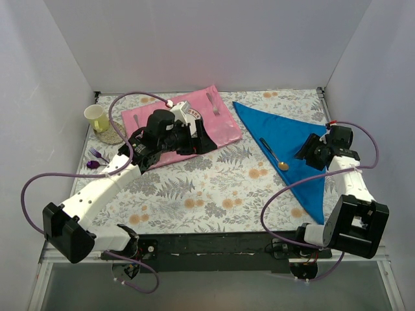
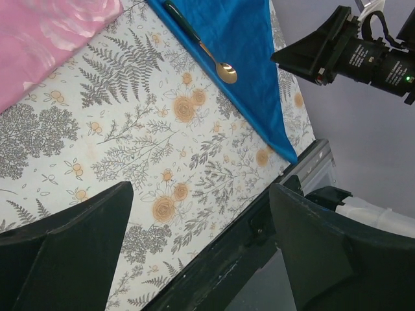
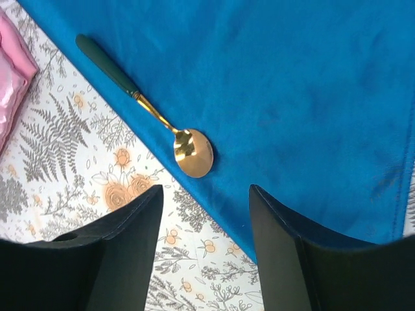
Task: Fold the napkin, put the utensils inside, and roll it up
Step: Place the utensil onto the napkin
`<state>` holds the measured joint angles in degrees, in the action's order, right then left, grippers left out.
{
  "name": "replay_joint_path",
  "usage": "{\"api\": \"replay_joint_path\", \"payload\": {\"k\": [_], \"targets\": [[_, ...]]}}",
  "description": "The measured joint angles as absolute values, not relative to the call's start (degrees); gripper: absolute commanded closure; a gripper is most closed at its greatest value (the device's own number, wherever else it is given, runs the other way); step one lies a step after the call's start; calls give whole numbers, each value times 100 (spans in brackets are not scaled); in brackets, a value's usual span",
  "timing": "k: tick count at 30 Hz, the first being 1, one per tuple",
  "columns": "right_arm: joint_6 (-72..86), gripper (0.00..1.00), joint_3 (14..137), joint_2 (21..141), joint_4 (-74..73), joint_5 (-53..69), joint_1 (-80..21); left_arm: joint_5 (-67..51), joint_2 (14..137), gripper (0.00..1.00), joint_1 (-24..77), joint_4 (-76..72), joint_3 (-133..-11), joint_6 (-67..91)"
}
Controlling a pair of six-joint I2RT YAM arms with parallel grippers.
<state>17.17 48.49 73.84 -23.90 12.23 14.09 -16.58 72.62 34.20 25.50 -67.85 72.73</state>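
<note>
Where it lies on the right half of the floral bench, the napkin is a plain royal-blue cloth laid out as a triangle, soft and nearly flat, with only faint creases across it. Its long edge runs from a far corner down to a narrow tip near the right arm's base. Just inside that long edge rests the spoon, lined up with it. It has a thin dark-green handle pointing to the napkin's far corner and a round, shiny gold bowl, facing up, at the nearer end. The spoon sits wholly on the cloth, its bowl almost at the hem.

Over the napkin's right part hangs the right claw, its two black fingers spread apart with nothing between them. In the wrist view the spoon's bowl lies just beyond their tips.

Well to the left of the napkin, the left claw also stands wide open and empty, above the bench beside the pink shiny placemat. A silver-grey fork lies on that placemat, at the corner nearest the napkin. Farther left from the napkin stand a pale yellow cup and a purple plastic fork and spoon.

A round red-and-white mark on the pink placemat is too small to read.
</note>
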Motion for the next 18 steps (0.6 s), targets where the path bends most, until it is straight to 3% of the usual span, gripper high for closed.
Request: {"api": "replay_joint_path", "payload": {"k": [5, 9, 18], "targets": [[1831, 45, 4860, 7332, -2257, 762, 1391, -1332, 7146, 12, 3701, 2591, -6785, 7078], [1776, 45, 5004, 7446, -2263, 386, 1343, -1133, 7146, 11, 3850, 2657, -6785, 6952], [1673, 44, 5146, 7192, -2547, -1667, 884, -989, 7153, 11, 3964, 2679, -6785, 6838]]}}
